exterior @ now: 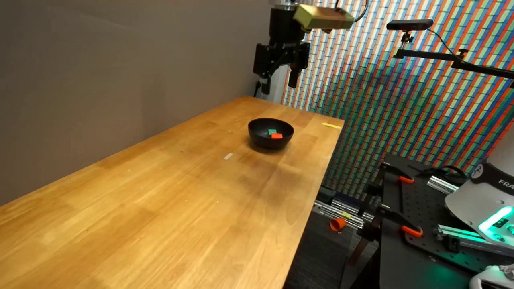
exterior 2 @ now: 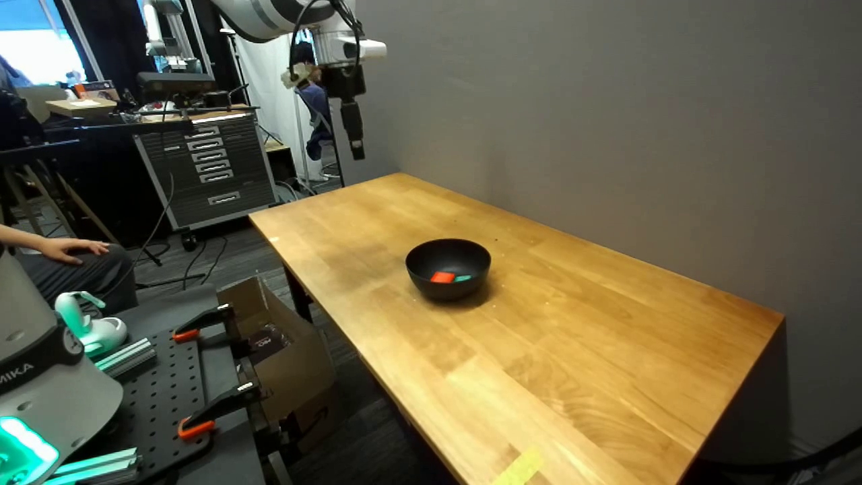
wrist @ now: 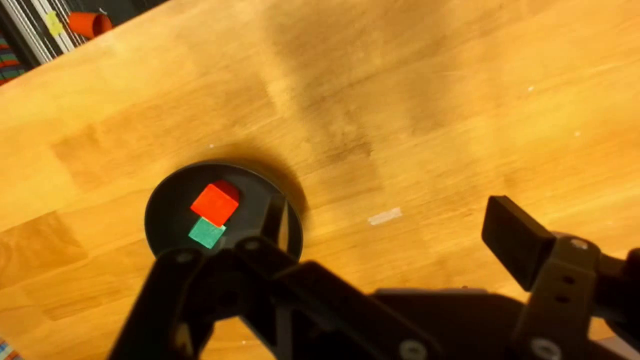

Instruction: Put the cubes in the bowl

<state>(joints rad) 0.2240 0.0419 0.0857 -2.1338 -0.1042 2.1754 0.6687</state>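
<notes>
The black bowl [exterior: 263, 142] stands on the wooden table. It also shows in an exterior view [exterior 2: 448, 253] and in the wrist view [wrist: 167, 212]. The red cube [wrist: 215, 204] and the green cube [wrist: 206, 233] lie inside the bowl, touching or very close together. Both exterior views also show the red cube [exterior: 276, 136] [exterior 2: 442, 277] and the green cube [exterior: 272, 131] [exterior 2: 462, 278] in it. My gripper [exterior: 279, 85] hangs high above the table, apart from the bowl. Its fingers [wrist: 395, 230] are wide apart with nothing between them. One finger covers part of the bowl in the wrist view.
The wooden table [exterior: 172, 208] runs along a grey wall [exterior: 120, 72]. A small pale tape strip [wrist: 384, 216] lies near the bowl. Yellow tape [exterior: 331, 125] marks a table edge. A camera on a black arm [exterior: 409, 25] stands beyond the table.
</notes>
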